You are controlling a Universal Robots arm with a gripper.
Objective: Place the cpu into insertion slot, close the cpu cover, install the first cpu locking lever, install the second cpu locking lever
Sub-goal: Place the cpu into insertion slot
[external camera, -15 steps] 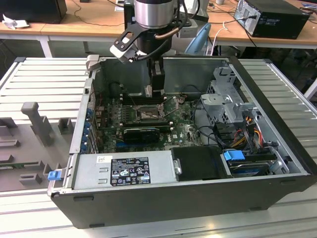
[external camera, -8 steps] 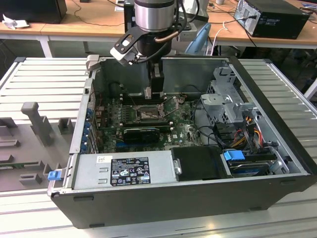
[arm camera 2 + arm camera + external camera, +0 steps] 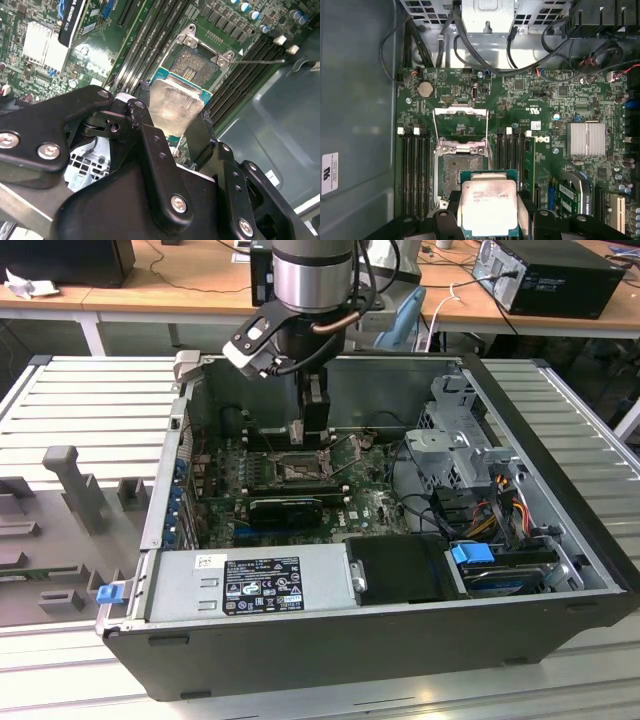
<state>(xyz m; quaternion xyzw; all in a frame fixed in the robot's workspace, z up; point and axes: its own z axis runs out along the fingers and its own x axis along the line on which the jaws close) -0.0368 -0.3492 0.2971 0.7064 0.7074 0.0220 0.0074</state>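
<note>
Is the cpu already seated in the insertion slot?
No, in the first wrist view the insertion slot lies bare while the gripper holds the cpu by its edges.

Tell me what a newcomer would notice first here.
The silvery cpu stands out, clamped in the gripper above the green board, close to the bare insertion slot in the first wrist view. Beyond the slot, the cpu cover stands flipped open. In the exterior view, the arm reaches down into an open computer case lying on its side.

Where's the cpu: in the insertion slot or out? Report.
Out. The gripper holds the cpu; the insertion slot contacts lie bare.
</note>
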